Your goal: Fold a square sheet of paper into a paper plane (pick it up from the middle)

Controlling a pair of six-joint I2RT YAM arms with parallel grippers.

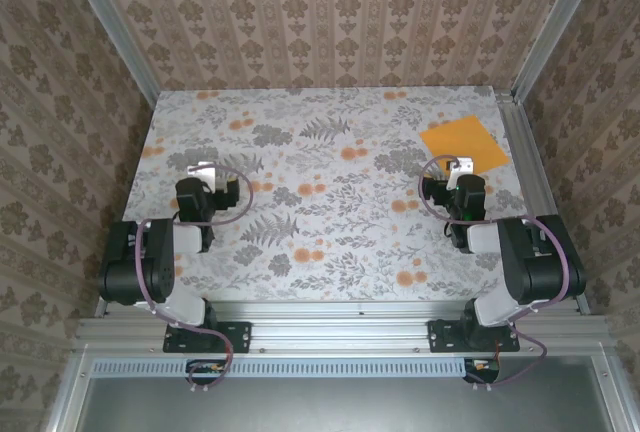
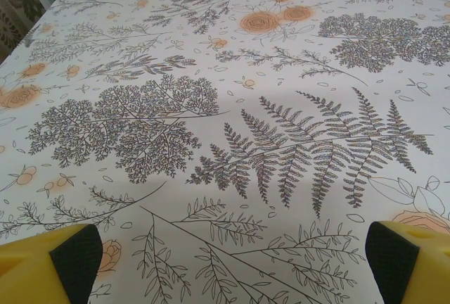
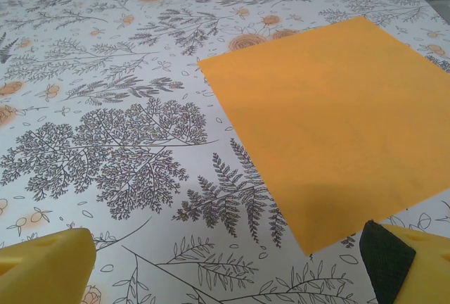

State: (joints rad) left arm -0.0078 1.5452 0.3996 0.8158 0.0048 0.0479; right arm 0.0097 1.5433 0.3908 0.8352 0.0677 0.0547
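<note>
My left tool [image 1: 203, 168] and right tool [image 1: 458, 164] both stand wide open and empty above the table [image 1: 320, 152]; the square sheet of paper [image 1: 464, 142] lies flat, far right, just ahead of the right tool.

Table [image 1: 330, 217]: rectangular, centre of the top view; white cloth printed with grey ferns, leaves and orange flowers.
Back wall [image 1: 340, 22], 12 o'clock: beige wallpaper with brown damask motifs in vertical bands.
Left wall [image 1: 50, 132], 9 o'clock, and right wall [image 1: 605, 132], 3 o'clock: same paper.
Left post [image 1: 110, 22], 11 o'clock, and right post [image 1: 560, 22], 1 o'clock: aluminium, set in the back corners.
Rail [image 1: 530, 167], 3 o'clock: aluminium, along the table edge.
Beams [image 1: 340, 327], 6 o'clock: aluminium, across the near edge.
Perforated strip [image 1: 340, 365] and grey panel [image 1: 340, 407]: below the beams.
Light: soft, even, faint shadows.
</note>
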